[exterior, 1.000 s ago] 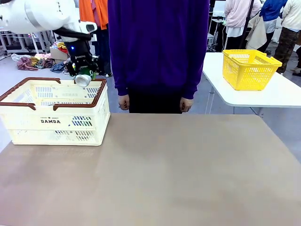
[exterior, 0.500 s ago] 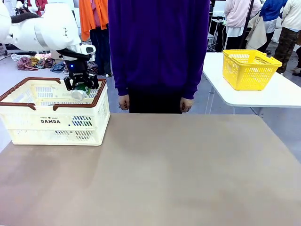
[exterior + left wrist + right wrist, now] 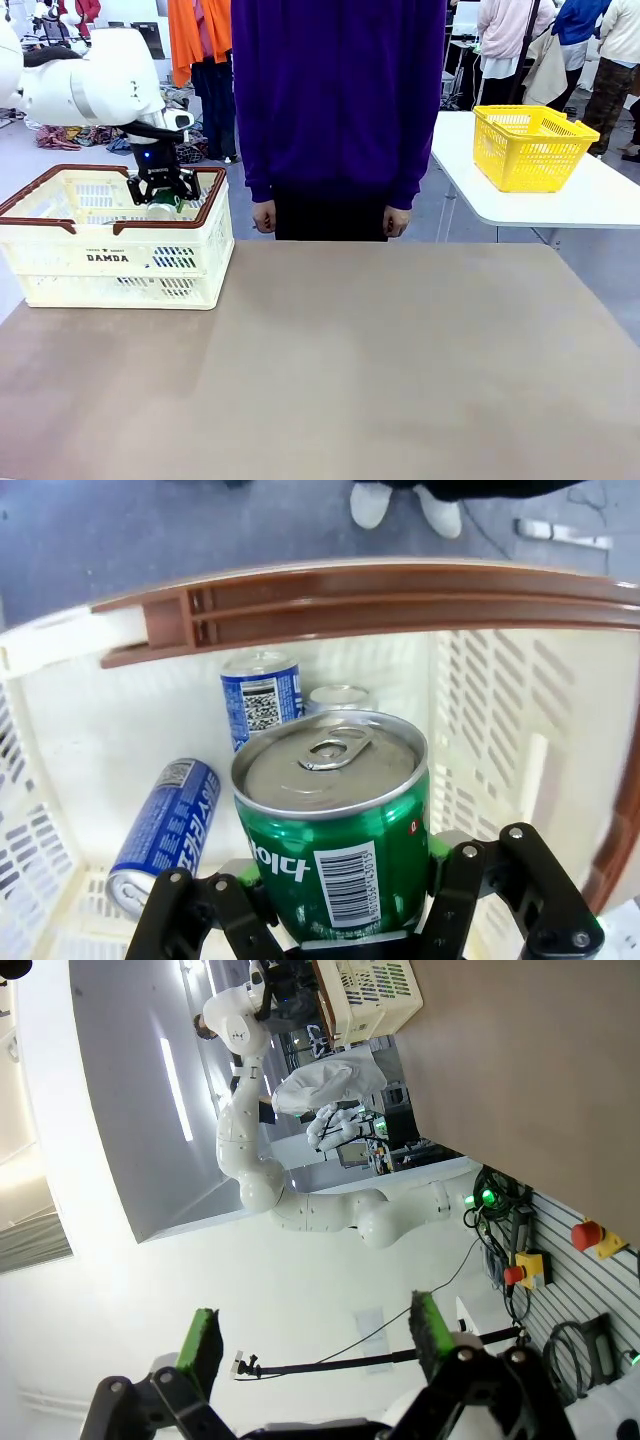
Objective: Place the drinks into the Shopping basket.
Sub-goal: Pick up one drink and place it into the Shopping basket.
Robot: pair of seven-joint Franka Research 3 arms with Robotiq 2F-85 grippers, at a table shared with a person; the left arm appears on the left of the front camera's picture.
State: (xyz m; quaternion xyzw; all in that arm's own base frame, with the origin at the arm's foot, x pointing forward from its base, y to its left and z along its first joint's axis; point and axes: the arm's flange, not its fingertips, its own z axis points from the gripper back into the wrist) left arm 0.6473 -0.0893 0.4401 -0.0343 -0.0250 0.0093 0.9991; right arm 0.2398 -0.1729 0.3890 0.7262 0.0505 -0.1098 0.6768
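1. Since the earlier frames, the left tool [image 3: 161,192] had come down from above the far rim of the large cream-white slotted plastic basket with the reddish-brown rim [image 3: 60,262] to sit inside its far right part, carrying the green aluminium can with white lettering [image 3: 162,207] along.
2. The left tool [image 3: 340,920] pinched that green can [image 3: 335,830] between its fingers, silver top facing up toward the wrist camera, above the basket floor.
3. In the left wrist view, a blue aluminium can with white lettering [image 3: 165,830] lay on its side on the basket floor, a second blue can [image 3: 260,695] stood against the wall [image 3: 120,710], and a silver can top [image 3: 338,696] showed just behind the green can.
4. The basket stood on the far left of the brown table [image 3: 350,370].
5. The right tool [image 3: 315,1345] had its green-padded fingers spread wide with nothing between them.
6. A person in a purple top [image 3: 338,100] stood at the far side of the table, hands hanging down.
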